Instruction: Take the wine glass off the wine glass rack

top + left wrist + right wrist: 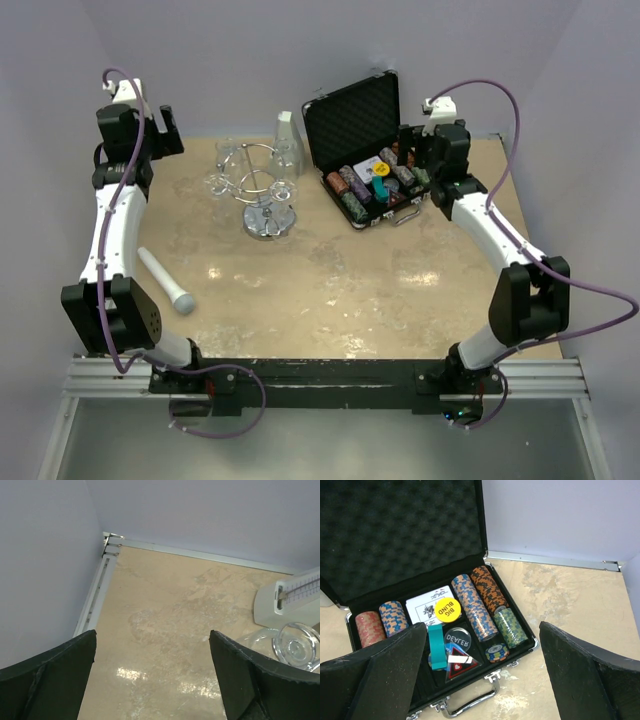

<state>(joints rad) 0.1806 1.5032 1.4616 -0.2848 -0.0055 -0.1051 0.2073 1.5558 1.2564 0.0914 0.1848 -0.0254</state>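
The chrome wine glass rack stands on its round mirrored base at the back middle of the table. Clear wine glasses hang from its wire loops, one at the left side. My left gripper is open and empty, held left of the rack near the back left corner. In the left wrist view its jaws are wide apart over bare table, and a round glass foot shows at the right edge. My right gripper is open and empty above the poker case; its wrist view shows the same.
An open black poker chip case lies right of the rack, with chips and cards in it. A tall white object stands behind the rack and shows in the left wrist view. A white cylinder with a grey end lies front left.
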